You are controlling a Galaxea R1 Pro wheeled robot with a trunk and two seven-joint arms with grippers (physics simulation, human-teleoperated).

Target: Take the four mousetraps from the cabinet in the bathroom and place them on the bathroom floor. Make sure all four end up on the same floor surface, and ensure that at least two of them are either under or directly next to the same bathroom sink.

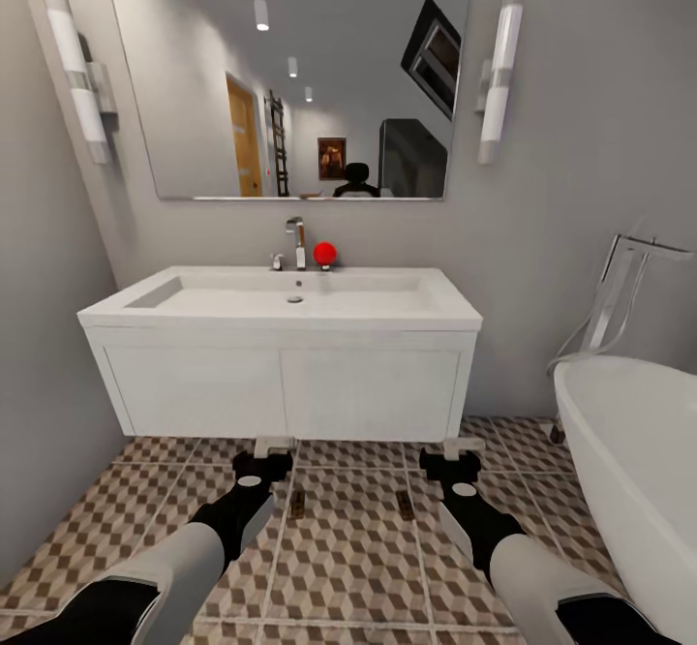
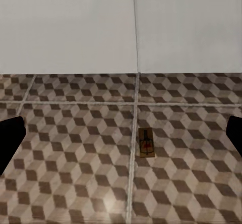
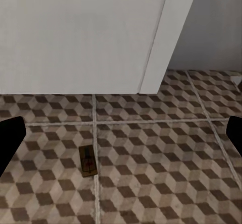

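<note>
Just in front of the sink (image 1: 281,321), two mousetraps (image 1: 297,503) (image 1: 405,504) are lying on the bathroom floor (image 1: 339,558), long axes pointing toward it. Left gripper (image 1: 272,449) and right gripper (image 1: 451,449) are hovering above them, jaws spread wide and holding nothing.

Floor tiles (image 1: 348,568) are brown-and-beige cube print, sink (image 1: 281,321) plain white, mousetraps (image 1: 297,503) brown with red marks.

Grey walls, a wide mirror (image 1: 290,93) between two tube lights (image 1: 79,69), and a white bathtub (image 1: 634,471) at the right.
</note>
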